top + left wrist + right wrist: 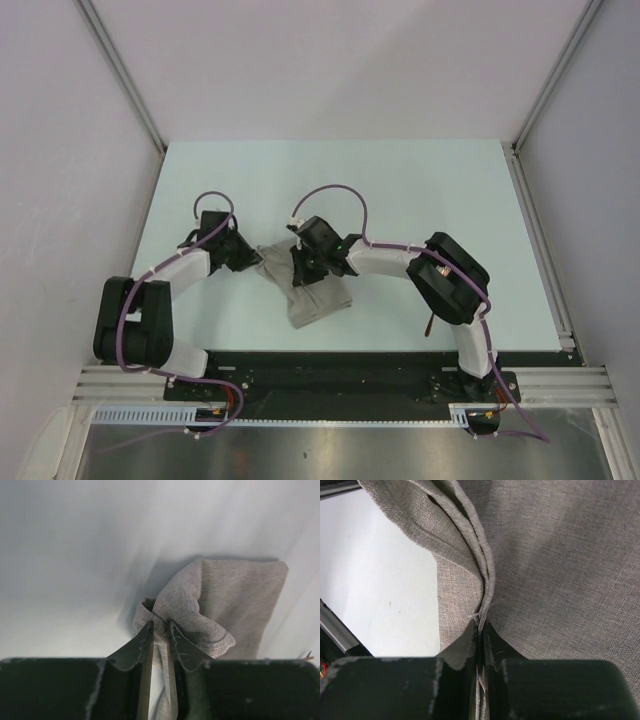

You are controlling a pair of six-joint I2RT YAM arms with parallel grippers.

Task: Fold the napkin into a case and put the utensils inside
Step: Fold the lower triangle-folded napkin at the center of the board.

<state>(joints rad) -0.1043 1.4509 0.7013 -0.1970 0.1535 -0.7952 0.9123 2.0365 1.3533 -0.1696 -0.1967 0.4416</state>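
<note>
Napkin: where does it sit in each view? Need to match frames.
Top external: napkin mid-table, held between left pincer and right pincer.
Left wrist: napkin right of centre, bunched corner pinched at bottom centre.
Right wrist: napkin fills most of frame, folded edge pinched at bottom centre.
Shared landmark: pale table, bare left of the napkin in both wrist views.
</note>
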